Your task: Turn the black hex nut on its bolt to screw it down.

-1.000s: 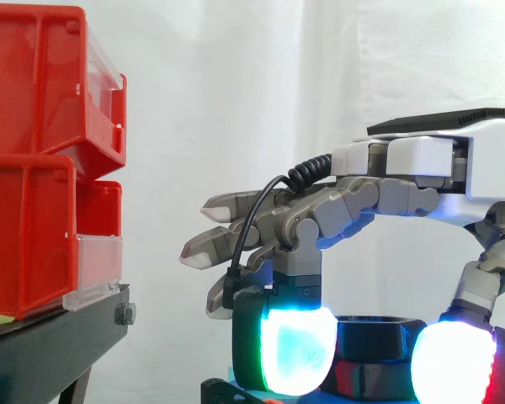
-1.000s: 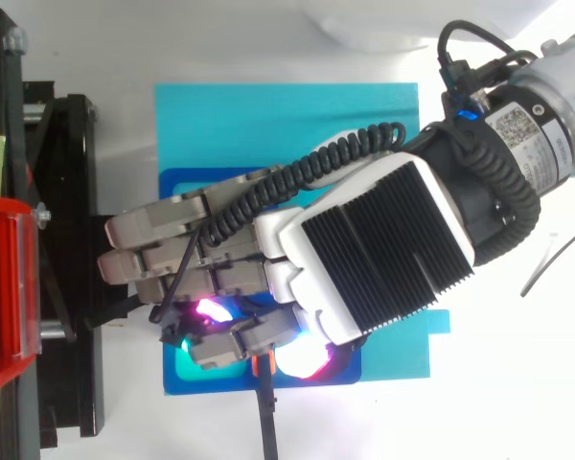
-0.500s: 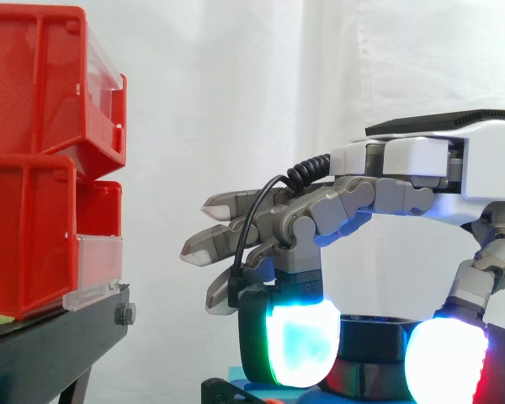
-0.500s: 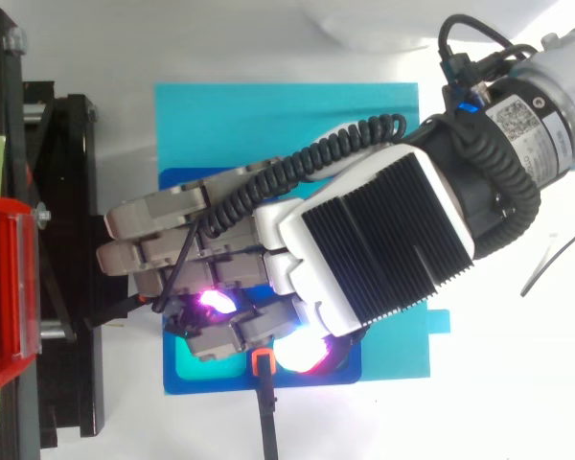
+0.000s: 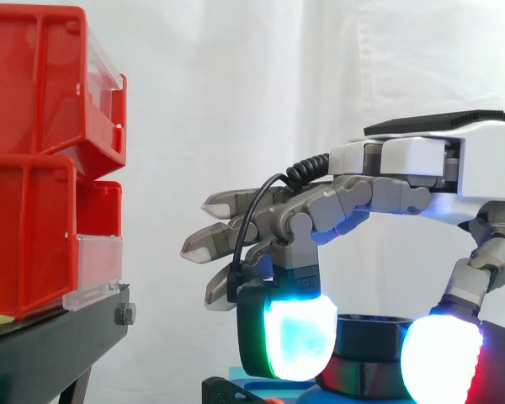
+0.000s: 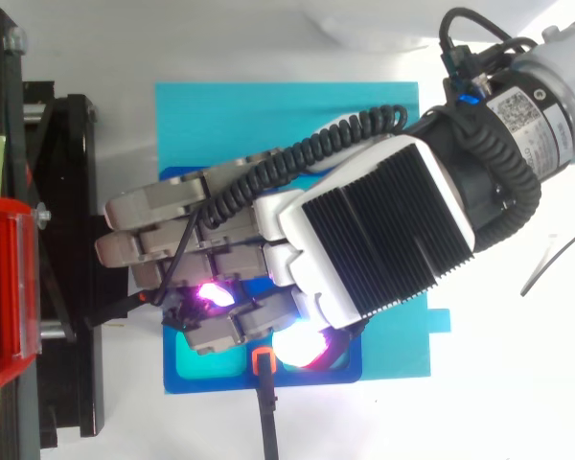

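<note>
Robot hand [image 5: 421, 164] curled low over the blue plate [image 6: 287, 125], glowing pads [image 5: 299, 337] apparently pinching the black hex nut [image 5: 369, 335] between them; if they slip round its flats, it won't turn.

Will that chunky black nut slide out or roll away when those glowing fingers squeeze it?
Probably stiff: the black hex nut looks thick and solid between the glowing fingertips of the hand. Its flat sides likely give the pads purchase, so slipping seems unlikely. Sitting level above the blue plate, it should turn in place rather than roll.
</note>
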